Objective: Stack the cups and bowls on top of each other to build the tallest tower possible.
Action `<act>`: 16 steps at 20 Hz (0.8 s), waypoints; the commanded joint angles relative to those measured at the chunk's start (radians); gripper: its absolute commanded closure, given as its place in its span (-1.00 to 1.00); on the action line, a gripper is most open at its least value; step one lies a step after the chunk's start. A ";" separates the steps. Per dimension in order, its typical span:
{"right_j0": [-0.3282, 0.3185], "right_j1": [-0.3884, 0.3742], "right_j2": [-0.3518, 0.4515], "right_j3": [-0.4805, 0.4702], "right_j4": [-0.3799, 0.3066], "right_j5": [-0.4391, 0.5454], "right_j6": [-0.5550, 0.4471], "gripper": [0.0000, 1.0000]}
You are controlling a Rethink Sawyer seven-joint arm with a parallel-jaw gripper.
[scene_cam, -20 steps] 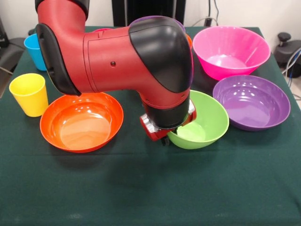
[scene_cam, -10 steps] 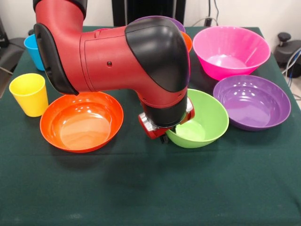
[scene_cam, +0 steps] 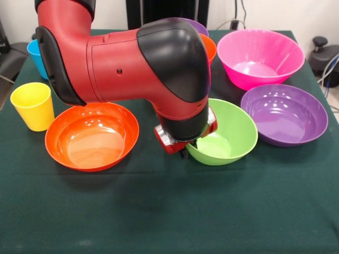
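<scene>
Bowl's moving: my pincer (scene_cam: 185, 152), apparently clamped on the green bowl (scene_cam: 225, 133) rim at centre frame, is shifting it only slightly.

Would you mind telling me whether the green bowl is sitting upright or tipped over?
Upright, possibly slightly tilted: the green bowl shows its open, empty inside facing up on the table, beside the arm's wrist.

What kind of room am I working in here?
Probably a lab or test bench: a table under green cloth, cables along the right edge, and toy-bright plastic bowls like the pink bowl.
</scene>
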 commanded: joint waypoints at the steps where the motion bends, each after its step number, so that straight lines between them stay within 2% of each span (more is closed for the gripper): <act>1: 0.005 0.032 -0.042 0.085 -0.016 -0.023 -0.149 1.00; 4: 0.001 0.026 -0.044 0.090 0.003 0.001 -0.130 1.00; 8: -0.020 0.027 -0.040 0.108 0.063 0.061 -0.100 1.00; 12: -0.016 0.036 -0.026 0.054 0.087 0.111 -0.147 1.00; 16: -0.035 0.008 -0.023 0.076 0.103 0.116 -0.173 1.00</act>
